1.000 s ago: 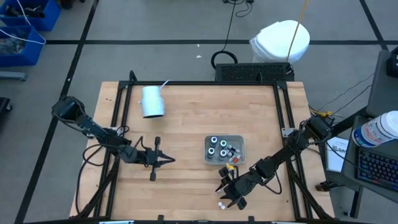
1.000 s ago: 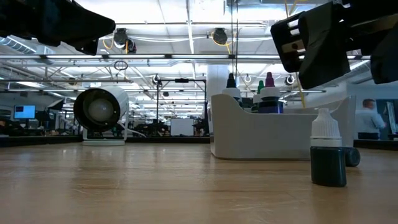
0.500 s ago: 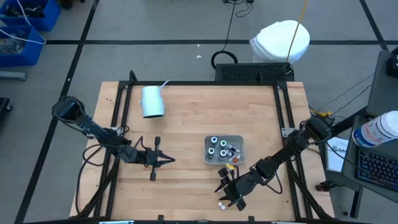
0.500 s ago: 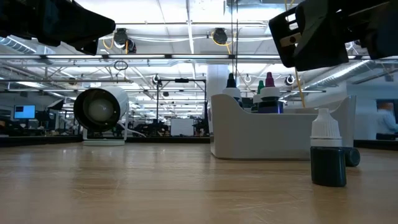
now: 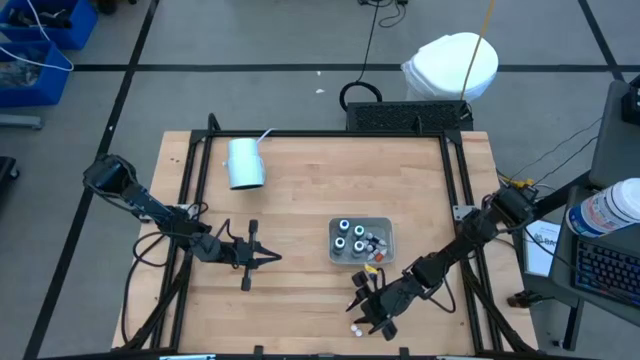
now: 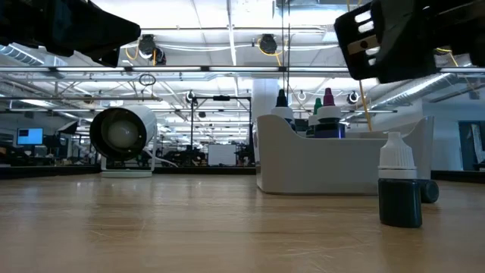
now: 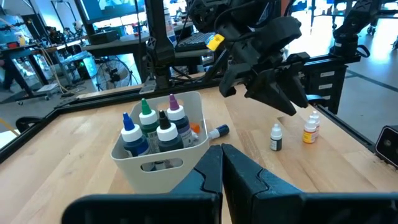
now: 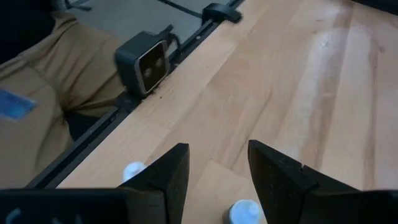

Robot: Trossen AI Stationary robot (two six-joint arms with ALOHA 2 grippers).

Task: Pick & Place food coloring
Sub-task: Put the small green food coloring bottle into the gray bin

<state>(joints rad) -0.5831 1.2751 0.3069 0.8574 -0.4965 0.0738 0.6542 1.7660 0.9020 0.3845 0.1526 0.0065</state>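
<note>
two small food coloring bottles (image 7: 275, 137) stand loose near the table's front edge, right of centre; the rest sit in the grey tray (image 5: 384, 226) just behind them. the right gripper (image 5: 370, 311) hangs over the loose pair, fingers (image 8: 278, 175) part open and empty. judgement: centre on one white cap, descend straight, and close low on the body without knocking its neighbour. the left gripper (image 5: 262, 257) waits left of the tray, fingers together, empty.

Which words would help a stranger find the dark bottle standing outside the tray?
Start at the grey tray full of bottles near the table's middle. In front of it, under the right pincer, two small bottles stand upright. The dark bottle is the nearer to the tray; its neighbour is orange.
</note>
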